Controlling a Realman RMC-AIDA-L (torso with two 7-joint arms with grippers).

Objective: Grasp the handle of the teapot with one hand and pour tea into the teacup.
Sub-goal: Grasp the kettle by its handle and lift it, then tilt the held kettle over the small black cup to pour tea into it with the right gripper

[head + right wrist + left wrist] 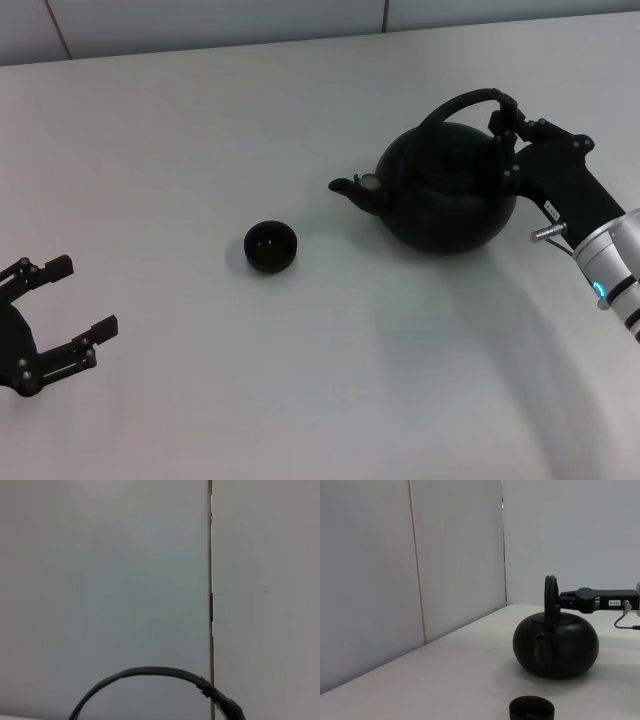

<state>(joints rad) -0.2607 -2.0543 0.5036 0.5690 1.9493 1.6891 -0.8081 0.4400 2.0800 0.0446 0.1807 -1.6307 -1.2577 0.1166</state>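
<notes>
The black teapot (445, 190) stands on the white table at the right, its short spout (352, 187) pointing left toward the small black teacup (271, 246). My right gripper (507, 120) comes in from the right and is closing on the handle (455, 105) near its right end. The left wrist view shows the teapot (560, 645), its upright handle (550, 597), the right gripper (562, 600) on it, and the cup (531, 710). The handle's arc (150, 671) shows in the right wrist view. My left gripper (83, 296) is open at the front left. I cannot make out tea in the cup.
The white table (200, 130) ends at a pale wall along the far edge (300, 40). Wall panels (420, 580) rise behind the teapot in the left wrist view. The right forearm (610, 265) reaches in from the right edge.
</notes>
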